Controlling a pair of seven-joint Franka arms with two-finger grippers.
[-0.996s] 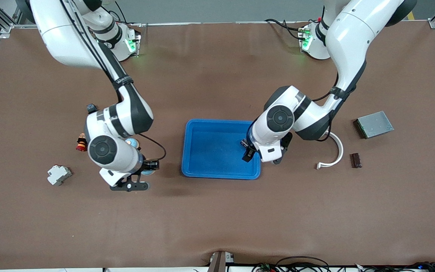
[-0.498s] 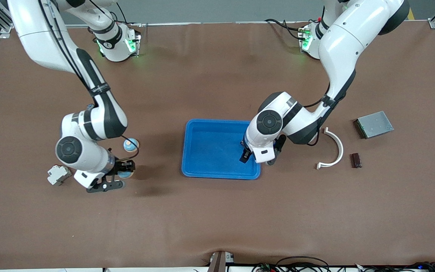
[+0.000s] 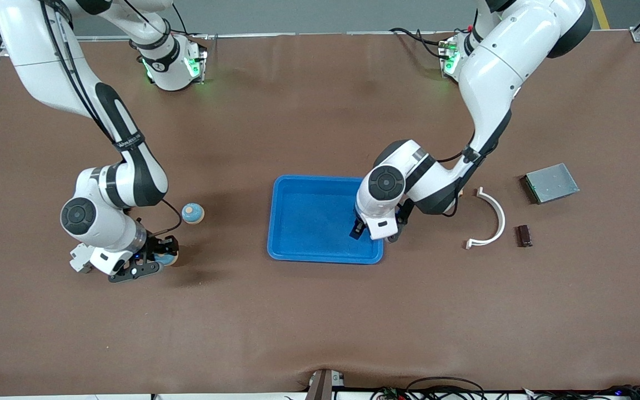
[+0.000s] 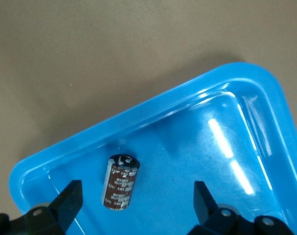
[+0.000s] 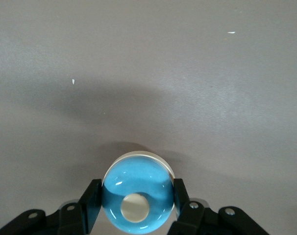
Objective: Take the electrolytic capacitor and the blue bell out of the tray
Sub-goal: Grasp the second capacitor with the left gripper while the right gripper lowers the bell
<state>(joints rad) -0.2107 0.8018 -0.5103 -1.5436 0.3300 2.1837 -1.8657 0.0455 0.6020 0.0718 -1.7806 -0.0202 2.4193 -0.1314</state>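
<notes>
Dark brown capacitor (image 4: 121, 182), printed sleeve and shiny end, lying on its side in the blue tray (image 3: 298, 253), near the wall toward the left arm's end. Glossy blue bell (image 5: 137, 197) with pale rim, pinched between the right pincer (image 3: 160, 256) fingers above the brown surface (image 3: 320, 311).

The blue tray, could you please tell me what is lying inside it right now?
A dark capacitor lies on its side in the blue tray, between the open left gripper's fingers. The front view hides it under the left arm; the rest of the floor looks bare.
</notes>
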